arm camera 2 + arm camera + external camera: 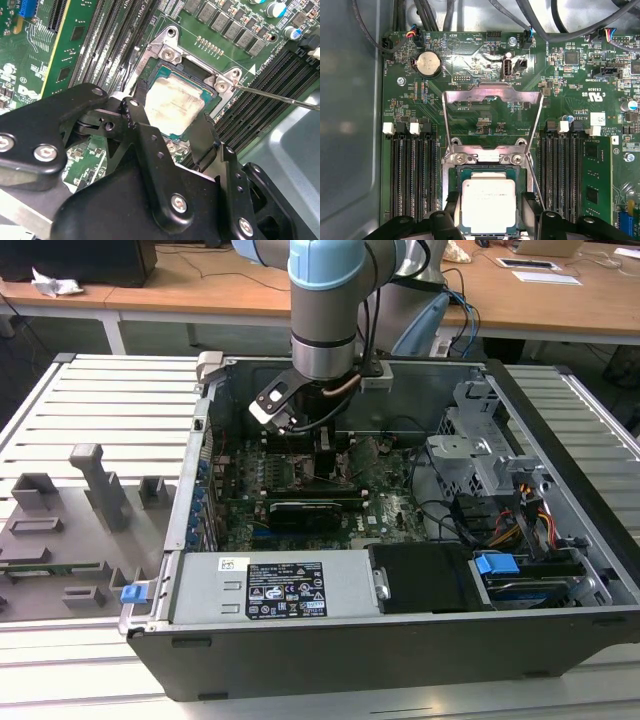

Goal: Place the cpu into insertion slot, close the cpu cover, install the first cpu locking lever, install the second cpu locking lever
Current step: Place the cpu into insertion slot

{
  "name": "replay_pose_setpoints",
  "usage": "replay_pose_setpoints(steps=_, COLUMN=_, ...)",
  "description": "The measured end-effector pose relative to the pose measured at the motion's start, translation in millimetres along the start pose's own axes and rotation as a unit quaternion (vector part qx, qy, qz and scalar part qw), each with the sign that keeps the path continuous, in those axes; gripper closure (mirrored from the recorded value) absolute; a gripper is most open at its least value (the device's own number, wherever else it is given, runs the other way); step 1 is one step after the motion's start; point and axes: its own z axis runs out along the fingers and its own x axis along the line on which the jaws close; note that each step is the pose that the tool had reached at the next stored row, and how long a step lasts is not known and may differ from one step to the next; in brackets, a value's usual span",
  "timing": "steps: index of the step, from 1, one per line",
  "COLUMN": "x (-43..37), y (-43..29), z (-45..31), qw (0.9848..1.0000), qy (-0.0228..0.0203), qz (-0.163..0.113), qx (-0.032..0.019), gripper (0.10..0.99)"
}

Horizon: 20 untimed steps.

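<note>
First wrist view, cpu cover [492, 93] raised, cpu [488, 205] in insertion slot [522, 175]

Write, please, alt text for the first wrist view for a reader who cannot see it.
The cpu lies silver side up in the insertion slot of a green motherboard, with the black gripper close over it. The cpu cover stands swung open beyond the slot, and black memory slots run on either side.

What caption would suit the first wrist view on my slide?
Cpu lying in the insertion slot, cpu cover open, tool close over the cpu.
</note>
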Motion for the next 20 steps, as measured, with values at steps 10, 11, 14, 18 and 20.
replay_pose_setpoints(steps=10, x=-0.1, y=1.1, z=-5.8, qw=1.0, qy=0.0, qz=0.0, qx=0.001, gripper=0.69)
replay_pose_setpoints(steps=11, x=0.0, y=1.5, z=-6.1, qw=1.0, qy=0.0, qz=0.0, qx=0.0016, gripper=0.69)
replay_pose_setpoints(steps=14, x=-0.1, y=1.6, z=-7.5, qw=1.0, qy=-0.0001, qz=0.0, qx=0.0024, gripper=0.808)
replay_pose_setpoints(steps=18, x=-0.1, y=1.8, z=-10.1, qw=1.0, qy=-0.0001, qz=0.0, qx=0.0024, gripper=0.98)
replay_pose_setpoints(steps=20, x=-0.1, y=1.9, z=-11.1, qw=1.0, qy=0.0, qz=0.0, qx=0.0024, gripper=0.98)
